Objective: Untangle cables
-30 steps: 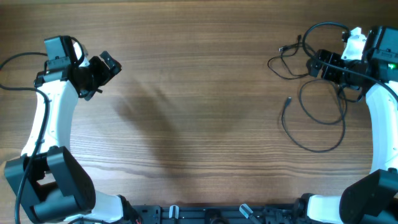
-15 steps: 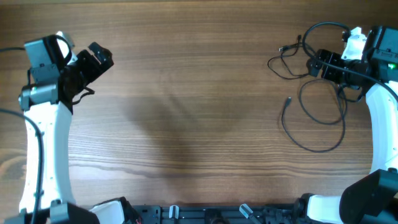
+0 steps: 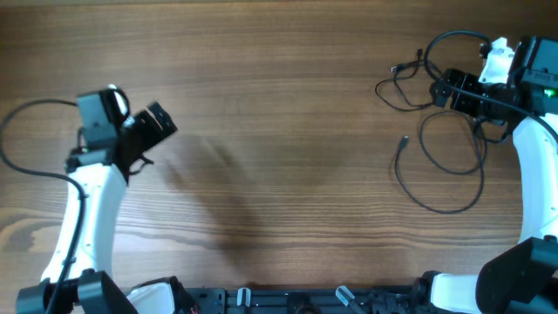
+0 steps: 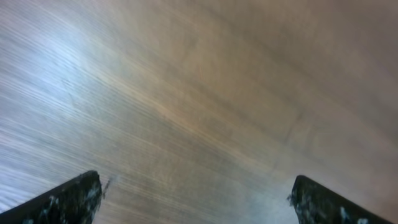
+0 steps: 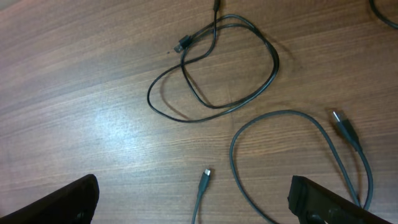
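Loose black cables: far right on wooden table, in loops just below right gripper, fingers spread, holding nothing. Left gripper: spread too, empty, well apart from cables.

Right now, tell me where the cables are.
In the overhead view the cables lie on the right side of the table, next to the right claw.

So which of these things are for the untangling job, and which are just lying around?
For the job:
- looped black cable
- grey cable beside it
- right pincer, open, next to the cables
- left pincer, open, far from them

Just there:
- wooden table
- nothing else is lying loose
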Controlling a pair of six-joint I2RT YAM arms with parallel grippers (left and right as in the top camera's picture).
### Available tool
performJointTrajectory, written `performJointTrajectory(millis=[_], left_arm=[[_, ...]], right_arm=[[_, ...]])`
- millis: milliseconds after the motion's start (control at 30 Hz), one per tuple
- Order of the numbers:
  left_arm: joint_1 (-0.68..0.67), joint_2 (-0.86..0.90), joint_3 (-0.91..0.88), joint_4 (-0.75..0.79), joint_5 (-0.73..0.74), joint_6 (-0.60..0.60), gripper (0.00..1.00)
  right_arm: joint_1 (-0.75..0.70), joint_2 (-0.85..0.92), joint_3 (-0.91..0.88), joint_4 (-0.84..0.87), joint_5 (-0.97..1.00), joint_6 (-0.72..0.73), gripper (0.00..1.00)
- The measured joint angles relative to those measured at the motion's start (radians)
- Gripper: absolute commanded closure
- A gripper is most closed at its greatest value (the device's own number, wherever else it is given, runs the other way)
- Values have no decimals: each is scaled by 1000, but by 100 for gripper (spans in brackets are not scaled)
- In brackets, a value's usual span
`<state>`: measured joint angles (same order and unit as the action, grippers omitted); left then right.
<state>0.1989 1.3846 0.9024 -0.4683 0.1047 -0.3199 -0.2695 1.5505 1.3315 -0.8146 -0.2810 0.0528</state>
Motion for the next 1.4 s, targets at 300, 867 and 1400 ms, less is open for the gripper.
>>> performJointTrajectory(millis=[300,867,1400], left_arm=[[-150,0,-394,520,-3,12,0],[-172,-197,-836,903,-3,40,0],[-172,-713,-883,391,-22,44,0]], right_arm=[[0,0,0,1,0,0,0],[0,0,0,1,0,0,0],[0,1,0,1,0,0,0]])
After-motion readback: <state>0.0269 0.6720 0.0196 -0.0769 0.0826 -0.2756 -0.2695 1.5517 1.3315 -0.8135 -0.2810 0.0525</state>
